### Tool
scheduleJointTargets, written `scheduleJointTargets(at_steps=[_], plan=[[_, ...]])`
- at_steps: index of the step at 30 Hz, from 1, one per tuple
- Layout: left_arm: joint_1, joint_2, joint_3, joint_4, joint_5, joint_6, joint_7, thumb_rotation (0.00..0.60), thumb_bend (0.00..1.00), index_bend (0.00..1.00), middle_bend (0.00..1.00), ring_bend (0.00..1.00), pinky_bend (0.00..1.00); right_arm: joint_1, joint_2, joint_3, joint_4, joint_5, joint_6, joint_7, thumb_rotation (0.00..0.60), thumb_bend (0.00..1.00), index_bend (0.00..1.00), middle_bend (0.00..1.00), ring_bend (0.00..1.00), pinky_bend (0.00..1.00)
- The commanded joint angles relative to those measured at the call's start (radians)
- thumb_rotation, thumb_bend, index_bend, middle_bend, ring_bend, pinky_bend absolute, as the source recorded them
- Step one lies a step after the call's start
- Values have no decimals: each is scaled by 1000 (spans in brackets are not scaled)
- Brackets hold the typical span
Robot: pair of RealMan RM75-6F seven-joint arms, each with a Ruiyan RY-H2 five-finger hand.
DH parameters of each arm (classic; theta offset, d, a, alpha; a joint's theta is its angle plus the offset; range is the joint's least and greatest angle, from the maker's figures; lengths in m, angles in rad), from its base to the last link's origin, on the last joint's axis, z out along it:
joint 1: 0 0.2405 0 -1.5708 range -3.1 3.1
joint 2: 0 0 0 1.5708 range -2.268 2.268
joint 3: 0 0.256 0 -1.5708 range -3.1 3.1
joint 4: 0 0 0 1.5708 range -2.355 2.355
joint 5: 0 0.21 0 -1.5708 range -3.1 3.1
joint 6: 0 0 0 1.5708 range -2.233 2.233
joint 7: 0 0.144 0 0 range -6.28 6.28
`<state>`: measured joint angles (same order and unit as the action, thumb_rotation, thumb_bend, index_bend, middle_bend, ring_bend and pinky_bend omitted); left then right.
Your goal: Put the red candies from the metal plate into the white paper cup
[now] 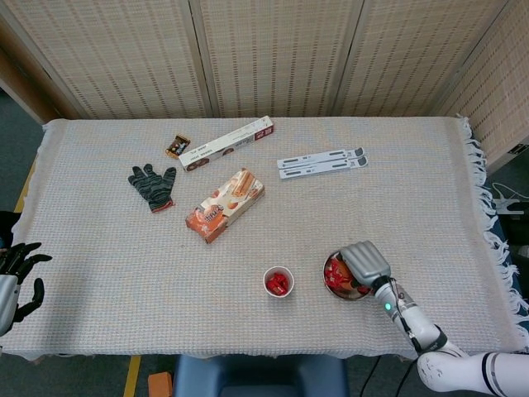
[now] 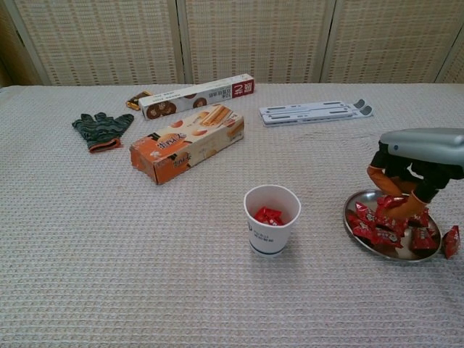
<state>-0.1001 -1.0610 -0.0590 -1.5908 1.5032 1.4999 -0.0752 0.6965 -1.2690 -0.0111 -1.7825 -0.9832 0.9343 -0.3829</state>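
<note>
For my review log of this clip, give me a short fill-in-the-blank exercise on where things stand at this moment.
1. The right hand is raised over the metal plate, pinching a ____ candy in its fingers.
2. The white paper cup stands upright and already holds ____ candies.
3. One candy lies on the tablecloth just ____ the plate's rim.
4. The left hand waits at the table's edge holding ____.

Missing words: red; red; outside; nothing

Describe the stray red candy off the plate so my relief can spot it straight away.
Start at the round metal plate near the table's front right, under the right hand. Just past the plate's right rim, one red wrapped candy lies on the beige woven tablecloth. Unlike the others, it is outside both the plate and the white paper cup.
</note>
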Motion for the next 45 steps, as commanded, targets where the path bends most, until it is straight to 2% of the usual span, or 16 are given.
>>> scheduleJointTargets(at_steps=[1, 7, 16, 35, 45], plan=[[0, 0, 0, 0, 0, 0, 0, 600, 620, 292, 133, 88, 302, 2, 28, 28, -52, -40, 7, 29, 600, 234, 752, 873, 769, 968], [0, 0, 1, -1, 2, 0, 4, 600, 620, 292, 132, 88, 302, 35, 42, 82, -105, -56, -37, 80, 600, 234, 752, 873, 769, 968], [1, 0, 0, -1, 3, 4, 2, 600, 620, 292, 132, 87, 302, 104, -7, 141, -102, -39, -105, 113, 600, 236, 752, 874, 769, 968], [4, 3, -2, -2, 3, 13, -6, 600, 620, 293, 133, 87, 302, 180, -119, 169, 10, -28, -203, 212, 600, 236, 751, 875, 769, 968], [5, 3, -4, 0, 2, 16, -8, 600, 619, 293, 133, 88, 302, 182, -153, 169, 58, -66, -205, 264, 600, 236, 741, 875, 770, 968]])
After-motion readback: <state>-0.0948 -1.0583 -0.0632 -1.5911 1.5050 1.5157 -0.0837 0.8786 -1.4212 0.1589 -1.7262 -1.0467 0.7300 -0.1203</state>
